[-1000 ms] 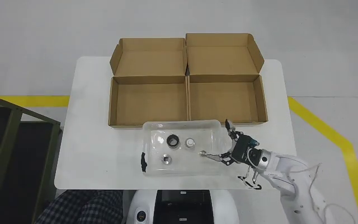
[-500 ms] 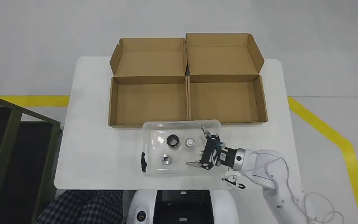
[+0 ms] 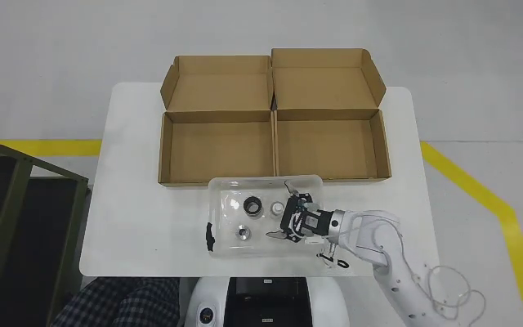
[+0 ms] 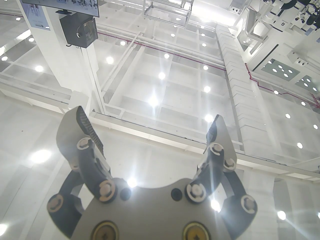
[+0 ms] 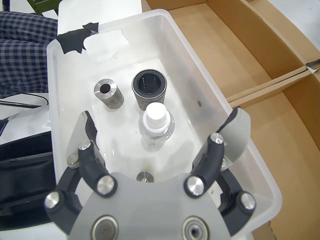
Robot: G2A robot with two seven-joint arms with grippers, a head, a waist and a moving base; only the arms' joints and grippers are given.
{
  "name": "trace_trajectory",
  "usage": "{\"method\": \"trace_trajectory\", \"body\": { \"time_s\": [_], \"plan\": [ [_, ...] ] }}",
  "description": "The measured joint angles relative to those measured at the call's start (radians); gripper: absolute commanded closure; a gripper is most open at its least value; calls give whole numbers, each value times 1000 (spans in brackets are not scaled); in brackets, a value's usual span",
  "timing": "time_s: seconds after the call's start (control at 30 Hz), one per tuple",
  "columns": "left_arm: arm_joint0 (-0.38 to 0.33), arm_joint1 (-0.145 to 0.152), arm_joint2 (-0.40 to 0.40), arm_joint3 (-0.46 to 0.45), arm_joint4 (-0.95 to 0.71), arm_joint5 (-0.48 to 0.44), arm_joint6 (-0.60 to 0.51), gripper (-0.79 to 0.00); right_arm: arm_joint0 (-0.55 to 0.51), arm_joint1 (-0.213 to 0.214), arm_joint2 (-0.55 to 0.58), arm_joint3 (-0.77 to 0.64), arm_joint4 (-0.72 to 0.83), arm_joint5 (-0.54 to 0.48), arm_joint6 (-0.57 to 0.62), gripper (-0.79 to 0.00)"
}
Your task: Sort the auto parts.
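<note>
1. The right gripper (image 5: pixel 162 123) is hanging over the clear bin (image 5: pixel 51 81), jaws spread wide and gripping nothing.
2. The white-capped bottle (image 5: pixel 156 121) is standing upright near the bin's middle, seemingly between the fingers without touching them.
3. The black bearing (image 5: pixel 149 88) and steel sleeve (image 5: pixel 108 96) are standing side by side toward the bin's taped end.
4. Two cardboard boxes (image 3: pixel 221 151) are sitting just beside the bin.
5. The left gripper (image 4: pixel 147 116) is pointing at the ceiling, jaws wide and empty.

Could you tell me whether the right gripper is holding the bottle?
No, the right gripper is open, and its fingers stand clear of the bottle upright in the bin.
</note>
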Motion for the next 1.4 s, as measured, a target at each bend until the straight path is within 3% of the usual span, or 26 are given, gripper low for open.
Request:
{"method": "trace_trajectory", "body": {
  "time_s": [0.1, 0.2, 0.3, 0.43, 0.9, 1.23, 1.4],
  "plan": [
    [0, 0, 0, 0, 0, 0, 0, -785, 15, -1, -16, 15, 4, 6, 23, -665],
    [0, 0, 0, 0, 0, 0, 0, -785, 30, -2, -31, 26, 4, 18, 45, -440],
    [0, 0, 0, 0, 0, 0, 0, -785, 40, -2, -41, 34, 3, 30, 61, -283],
    [0, 0, 0, 0, 0, 0, 0, -785, 48, -2, -49, 41, 8, 39, 74, 0],
    [0, 0, 0, 0, 0, 0, 0, -785, 7, 16, -16, -66, -2, 20, 46, 0],
    [0, 0, 0, 0, 0, 0, 0, -785, -13, 23, 11, -141, 15, 33, -78, 0],
    [0, 0, 0, 0, 0, 0, 0, -785, 2, 18, 16, -123, 102, 47, -199, 0]
  ]
}}
